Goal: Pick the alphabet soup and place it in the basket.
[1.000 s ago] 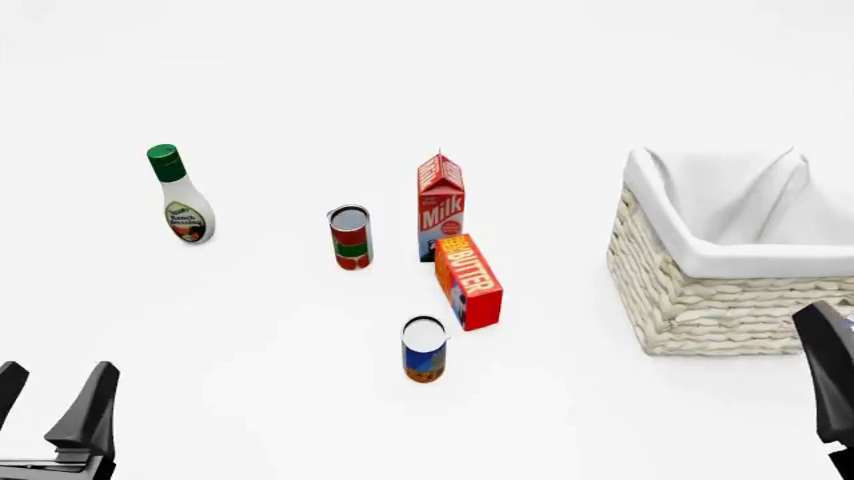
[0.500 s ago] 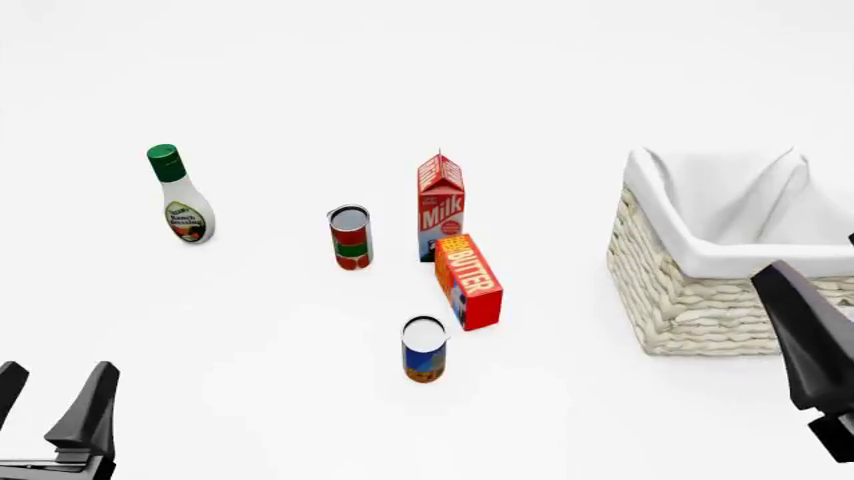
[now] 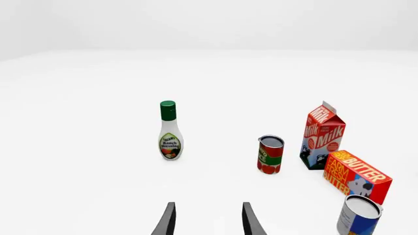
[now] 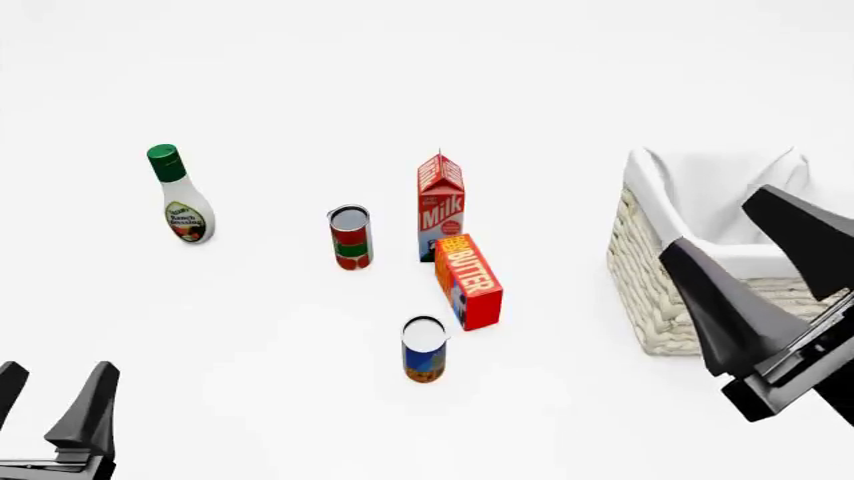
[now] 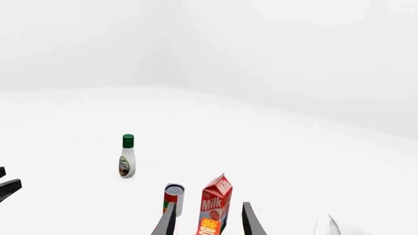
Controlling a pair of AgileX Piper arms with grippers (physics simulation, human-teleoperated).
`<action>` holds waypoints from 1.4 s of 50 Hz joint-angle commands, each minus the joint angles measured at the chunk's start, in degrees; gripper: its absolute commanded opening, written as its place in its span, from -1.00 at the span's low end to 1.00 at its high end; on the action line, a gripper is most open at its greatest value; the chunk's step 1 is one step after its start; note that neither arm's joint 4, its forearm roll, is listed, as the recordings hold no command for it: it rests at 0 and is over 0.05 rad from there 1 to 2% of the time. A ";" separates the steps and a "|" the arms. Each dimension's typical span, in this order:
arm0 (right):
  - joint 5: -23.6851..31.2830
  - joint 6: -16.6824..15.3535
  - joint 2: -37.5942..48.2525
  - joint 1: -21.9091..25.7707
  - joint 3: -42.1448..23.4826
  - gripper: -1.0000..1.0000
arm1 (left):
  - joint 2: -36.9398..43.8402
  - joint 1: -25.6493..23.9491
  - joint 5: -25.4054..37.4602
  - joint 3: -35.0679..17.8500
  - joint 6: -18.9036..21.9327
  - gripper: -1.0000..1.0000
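Plain white simulated room around a white table

We see a single unbroken white surface (image 4: 267,400) running under everything, with no edge, seam or texture showing in the front view. In the wrist views it meets pale grey-white walls (image 3: 209,24) along a soft horizon line, and from the right wrist we can make out a faint vertical corner (image 5: 171,44) where two walls join. The light is even and diffuse; we find only weak, soft shadows at the feet of standing items, and the walls shade gently darker toward the top. We cannot tell where table ends and floor begins.
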 commanded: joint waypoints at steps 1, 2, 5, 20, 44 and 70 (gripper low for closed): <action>-4.70 -0.38 6.15 3.40 -0.53 1.00 | 0.00 0.00 0.00 0.00 0.00 1.00; -5.09 -0.37 6.67 3.53 -0.57 1.00 | 0.00 0.00 0.00 0.00 0.00 1.00; -5.95 -0.31 7.91 3.95 -0.72 1.00 | 0.00 0.00 0.00 0.00 0.00 1.00; -17.21 -0.03 25.45 9.51 -2.03 1.00 | 0.00 0.00 0.00 0.00 0.00 1.00; -21.65 0.36 32.59 10.91 -2.22 1.00 | 0.00 0.00 0.00 0.00 0.00 1.00; -27.14 1.38 42.47 13.03 -3.29 1.00 | 0.00 0.00 0.00 0.00 0.00 1.00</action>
